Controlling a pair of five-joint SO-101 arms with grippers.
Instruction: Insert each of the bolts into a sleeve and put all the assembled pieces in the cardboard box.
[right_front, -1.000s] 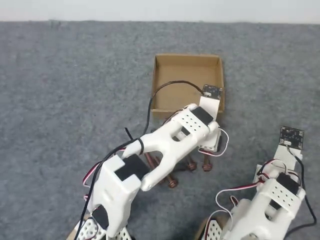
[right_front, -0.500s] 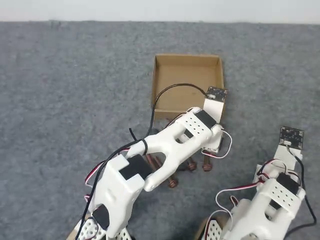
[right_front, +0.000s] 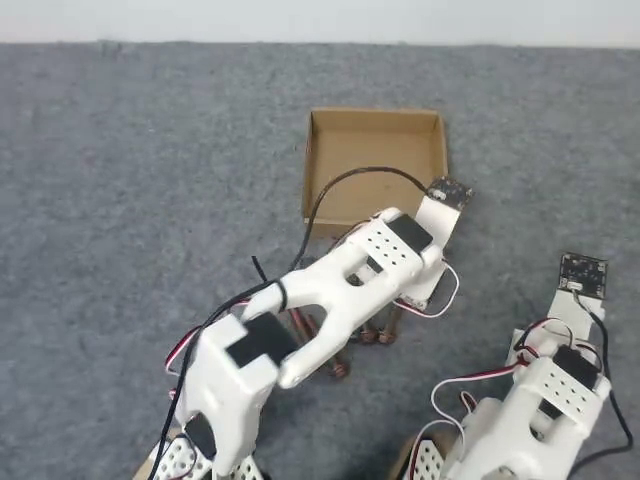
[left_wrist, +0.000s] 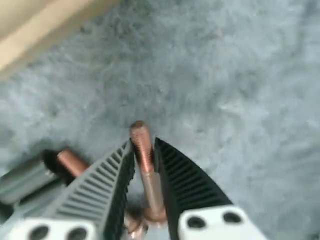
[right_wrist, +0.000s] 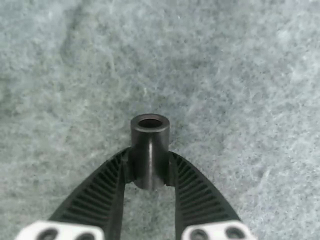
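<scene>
One bolt (left_wrist: 150, 185) is still on the carpet (right_front: 120, 200), pinched in my left gripper (left_wrist: 142, 145); right gripper (right_wrist: 149, 157) grips a sleeve (right_wrist: 150, 142).

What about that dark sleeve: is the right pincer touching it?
Touching. The right wrist view shows the right pincer squeezing the sleeve from both sides.

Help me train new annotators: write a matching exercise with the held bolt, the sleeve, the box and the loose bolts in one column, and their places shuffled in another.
1. gripped bolt
2. dark sleeve
3. cardboard box
4. loose bolts

A. lying on the carpet under the left arm
B. clamped in the right tool
C. open-topped, beyond the left arm
D. clamped in the left tool

Pairs: 1-D, 2-B, 3-C, 4-A
</scene>
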